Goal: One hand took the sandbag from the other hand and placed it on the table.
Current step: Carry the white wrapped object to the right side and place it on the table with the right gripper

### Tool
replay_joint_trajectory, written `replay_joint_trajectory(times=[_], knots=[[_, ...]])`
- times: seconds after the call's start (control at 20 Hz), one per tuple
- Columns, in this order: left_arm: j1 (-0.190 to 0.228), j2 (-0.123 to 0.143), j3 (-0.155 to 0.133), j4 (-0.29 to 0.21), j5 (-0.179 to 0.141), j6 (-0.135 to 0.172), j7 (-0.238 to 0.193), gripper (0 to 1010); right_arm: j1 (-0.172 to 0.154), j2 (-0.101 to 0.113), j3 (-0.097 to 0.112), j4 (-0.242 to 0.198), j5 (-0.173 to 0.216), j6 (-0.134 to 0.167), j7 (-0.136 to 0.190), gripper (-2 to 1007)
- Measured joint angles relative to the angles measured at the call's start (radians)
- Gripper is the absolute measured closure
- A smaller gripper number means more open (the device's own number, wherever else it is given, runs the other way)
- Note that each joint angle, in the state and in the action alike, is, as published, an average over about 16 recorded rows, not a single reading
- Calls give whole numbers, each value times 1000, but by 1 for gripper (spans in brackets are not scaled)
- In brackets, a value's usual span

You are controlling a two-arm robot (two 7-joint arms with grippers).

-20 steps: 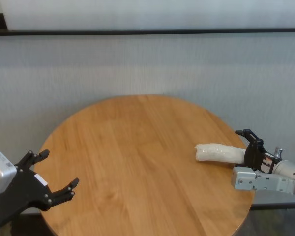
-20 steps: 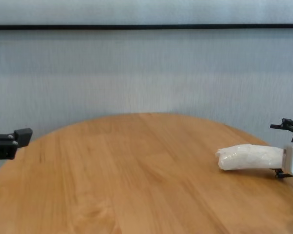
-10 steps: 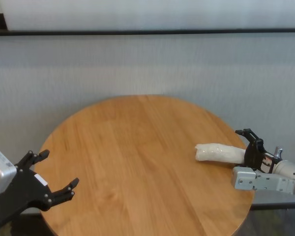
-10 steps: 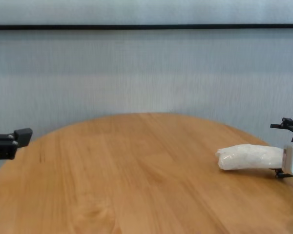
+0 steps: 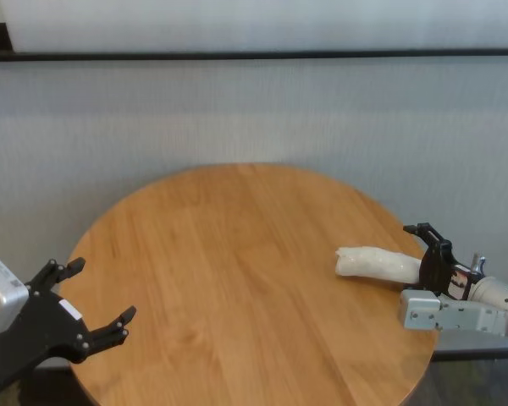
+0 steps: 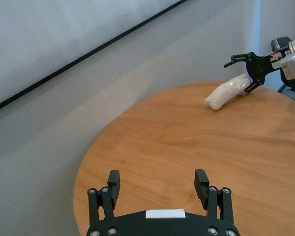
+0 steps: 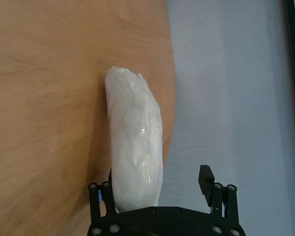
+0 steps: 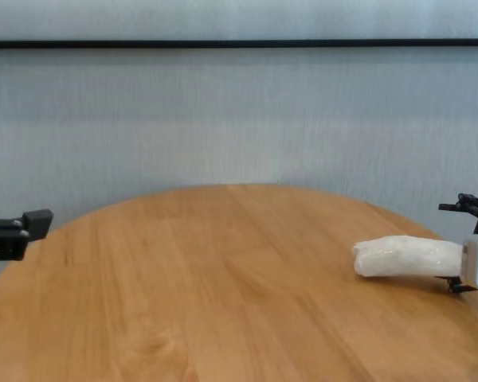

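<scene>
Round wooden tabletop (image 5: 237, 279) is carrying the sandbag (image 5: 378, 263) near its right edge. Right gripper (image 5: 427, 254) is sitting at the bag's outer end w/ fingers (image 7: 206, 178) spread open around it, not squeezing. Left gripper (image 5: 97, 304) is hovering off the tabletop's left edge, fingers open, empty.

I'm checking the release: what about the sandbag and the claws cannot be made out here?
Head view: one end of the sandbag is hidden inside the right claw.
Chest view: the right claw is largely cut off by the edge.
Chest view: only one fingertip of the left claw shows.
</scene>
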State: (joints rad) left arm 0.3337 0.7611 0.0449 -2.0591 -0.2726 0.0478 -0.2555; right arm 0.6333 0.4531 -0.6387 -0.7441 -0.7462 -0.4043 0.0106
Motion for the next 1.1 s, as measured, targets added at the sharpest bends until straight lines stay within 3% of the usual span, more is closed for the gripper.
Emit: replay_joint_trajectory(times=[0.6,1.1], knots=[[0,0,0,0,0,0,0,10,-44,41,22,-117,29,15,46,4],[0,0,0,0,0,0,0,10,-61,67,44,-170,42,28,63,4]])
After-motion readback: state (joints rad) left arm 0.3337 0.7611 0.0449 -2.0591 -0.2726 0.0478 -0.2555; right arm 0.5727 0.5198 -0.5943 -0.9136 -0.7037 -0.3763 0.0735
